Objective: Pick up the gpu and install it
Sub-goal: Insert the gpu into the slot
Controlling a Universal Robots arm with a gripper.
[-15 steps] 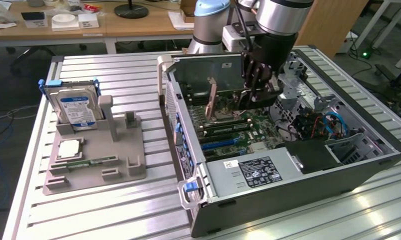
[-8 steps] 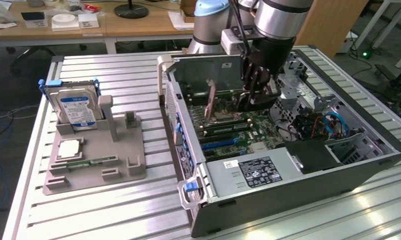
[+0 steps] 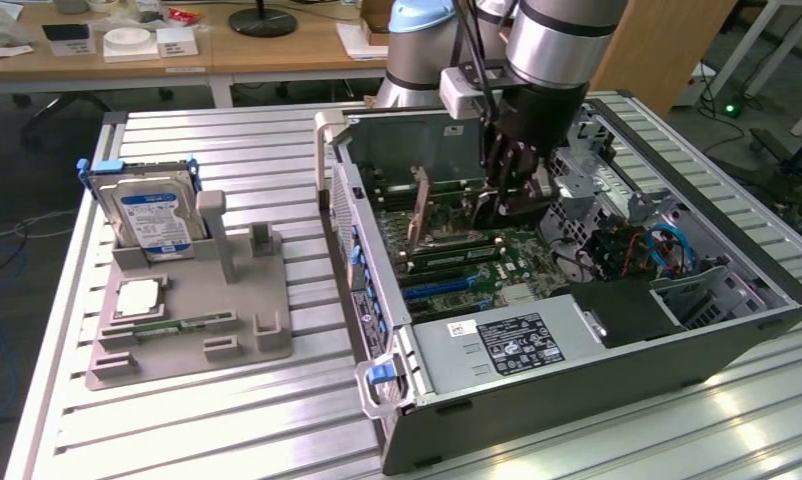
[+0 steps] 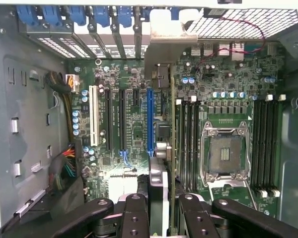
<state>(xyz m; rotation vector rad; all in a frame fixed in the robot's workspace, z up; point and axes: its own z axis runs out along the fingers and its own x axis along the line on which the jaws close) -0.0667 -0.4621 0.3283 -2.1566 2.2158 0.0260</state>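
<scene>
Dark-green gpu (image 4: 172, 129) stood on edge, pinched by the gripper (image 4: 161, 213), upper middle of the exterior view, inside the case (image 3: 575, 392) | likely kept upright so its lower edge could meet the blue slot (image 4: 150, 119) just beside it | memory slots (image 4: 186, 144) close on its other side, bracket end near the rear wall: little side room

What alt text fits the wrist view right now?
The gripper clamps the gpu, seen edge-on, inside the open case over the motherboard, close beside the long blue slot. The empty CPU socket and memory slots lie on the card's other side; whether the card is seated cannot be told.
</scene>
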